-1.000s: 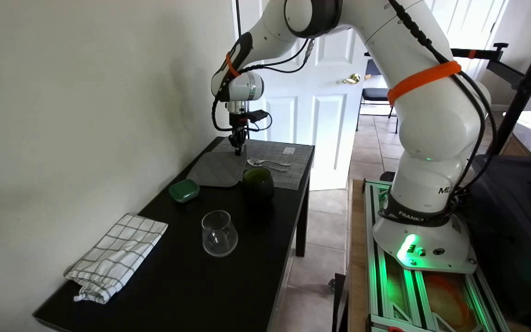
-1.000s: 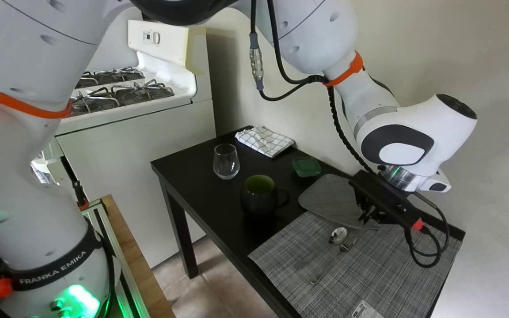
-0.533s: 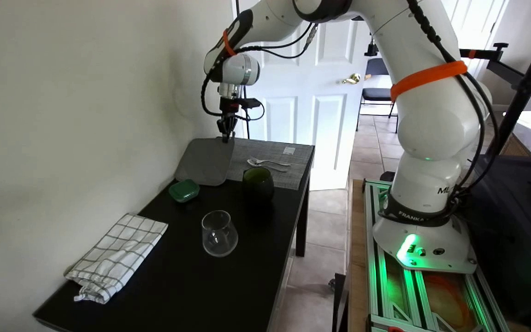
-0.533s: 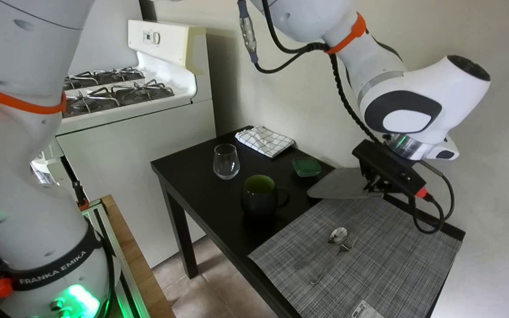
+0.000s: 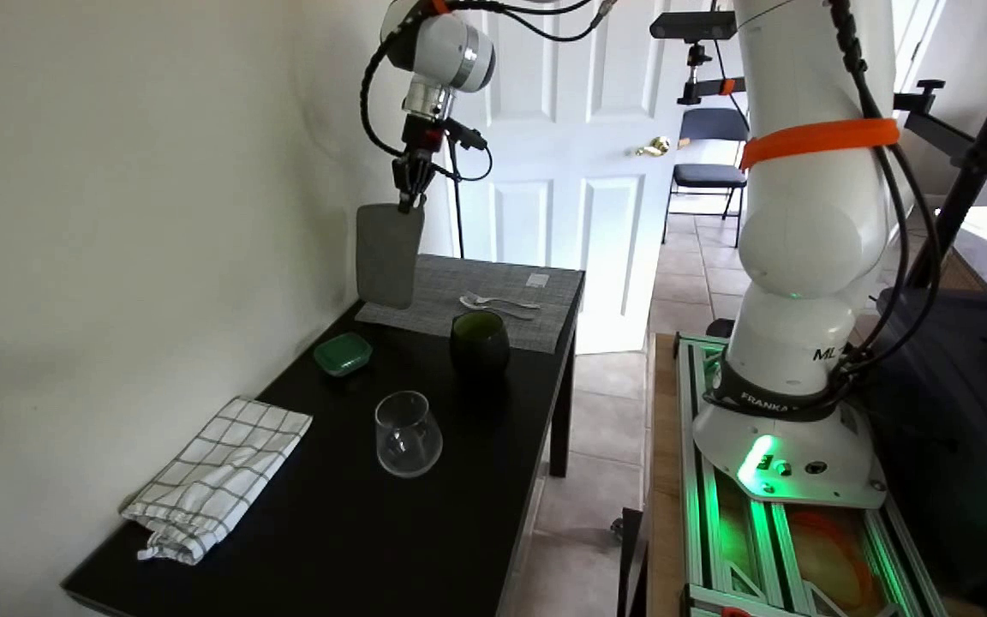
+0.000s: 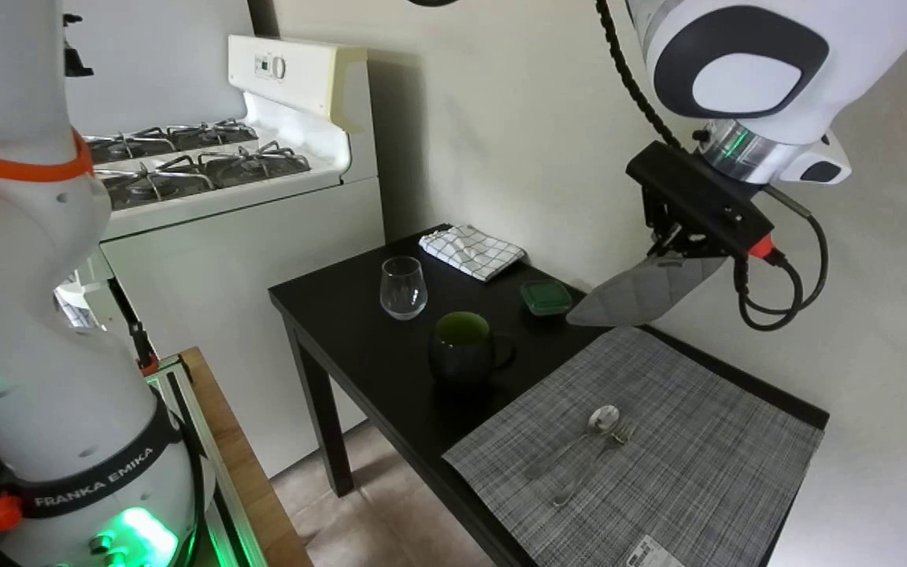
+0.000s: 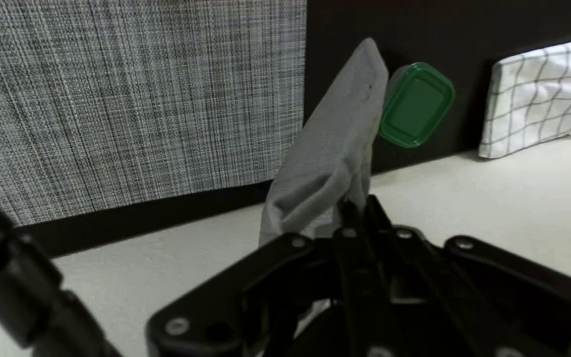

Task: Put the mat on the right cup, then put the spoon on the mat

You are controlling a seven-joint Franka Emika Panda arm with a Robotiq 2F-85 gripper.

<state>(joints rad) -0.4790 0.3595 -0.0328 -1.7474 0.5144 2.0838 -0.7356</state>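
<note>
The grey mat (image 5: 385, 257) hangs from my gripper (image 5: 408, 206), above the far end of the table. It shows tilted in an exterior view (image 6: 642, 293) and creased at the fingertips in the wrist view (image 7: 332, 126). My gripper, also in the wrist view (image 7: 361, 206), is shut on its edge. The right cup (image 6: 460, 358) stands upright, dark outside and green inside, with a handle; it also shows in an exterior view (image 5: 480, 344), below and apart from the mat. The spoon (image 6: 603, 419) lies on the woven placemat, also in an exterior view (image 5: 495, 310).
A fork (image 6: 615, 441) lies beside the spoon on the woven placemat (image 6: 713, 457). A green-lidded container (image 5: 343, 354), a clear glass (image 5: 408, 437) and a checkered cloth (image 5: 219, 476) stand on the dark table. The wall (image 5: 159, 214) runs along the table's long edge.
My gripper has risen with the mat in it. The mat was low over the placemat and now hangs steeply above the table. The cup, spoon and other objects have not moved.
</note>
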